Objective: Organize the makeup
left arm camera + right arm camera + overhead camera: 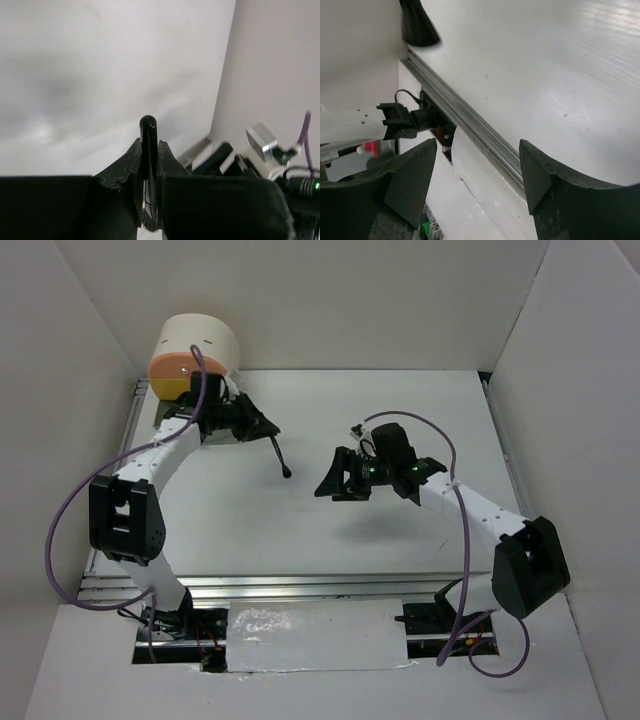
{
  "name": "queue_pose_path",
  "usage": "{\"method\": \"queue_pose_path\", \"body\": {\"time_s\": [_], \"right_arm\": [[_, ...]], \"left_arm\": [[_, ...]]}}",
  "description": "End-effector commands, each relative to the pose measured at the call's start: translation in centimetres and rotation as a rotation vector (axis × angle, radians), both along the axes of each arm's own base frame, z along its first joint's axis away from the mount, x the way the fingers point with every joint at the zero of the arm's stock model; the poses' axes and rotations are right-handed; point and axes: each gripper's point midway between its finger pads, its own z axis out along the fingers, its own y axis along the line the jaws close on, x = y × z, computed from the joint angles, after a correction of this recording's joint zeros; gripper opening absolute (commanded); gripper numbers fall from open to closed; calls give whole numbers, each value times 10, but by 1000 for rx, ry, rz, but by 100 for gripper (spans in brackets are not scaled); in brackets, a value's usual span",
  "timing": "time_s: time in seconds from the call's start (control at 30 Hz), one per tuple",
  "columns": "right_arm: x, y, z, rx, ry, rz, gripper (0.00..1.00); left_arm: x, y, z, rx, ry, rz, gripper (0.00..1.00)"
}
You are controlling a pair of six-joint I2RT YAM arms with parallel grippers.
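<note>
A thin black makeup brush [281, 457] sticks out of my left gripper [268, 428], down over the white table near its back left. In the left wrist view the jaws [149, 149] are shut on the brush [148, 131]; its rounded handle end points away and its bristles [149, 220] hang free below the fingers. My right gripper [333, 483] hovers over the middle of the table, open and empty, its fingers wide apart [479, 150]. No other makeup items are in view.
The round cream-and-orange drawer box [190, 355] stands at the back left corner, right behind my left gripper. White walls enclose the table on three sides. An aluminium rail [470, 122] runs along the near edge. A blurred black shape [417, 25] hangs at the top of the right wrist view.
</note>
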Motion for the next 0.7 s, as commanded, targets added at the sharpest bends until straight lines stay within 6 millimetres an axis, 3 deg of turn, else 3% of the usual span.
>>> {"method": "queue_pose_path", "body": {"time_s": [0.0, 0.17, 0.2, 0.3, 0.4, 0.57, 0.67], "right_arm": [[7, -19, 25, -44, -92, -52, 75], [5, -36, 24, -79, -99, -98, 75], [5, -41, 22, -99, -101, -116, 75], [2, -49, 16, -137, -87, -142, 75], [-1, -57, 11, -174, -75, -168, 75], [-5, -67, 14, -204, -86, -200, 75], [-9, -69, 15, -204, -92, -203, 75]], "left_arm": [[32, 48, 14, 85, -43, 133, 0], [68, 122, 30, 166, -67, 357, 0], [73, 147, 32, 179, -65, 423, 0], [82, 190, 37, 183, -61, 569, 0], [96, 219, 47, 128, -89, 677, 0], [126, 245, 68, 133, -227, 762, 0], [137, 265, 60, 171, -223, 836, 0]]}}
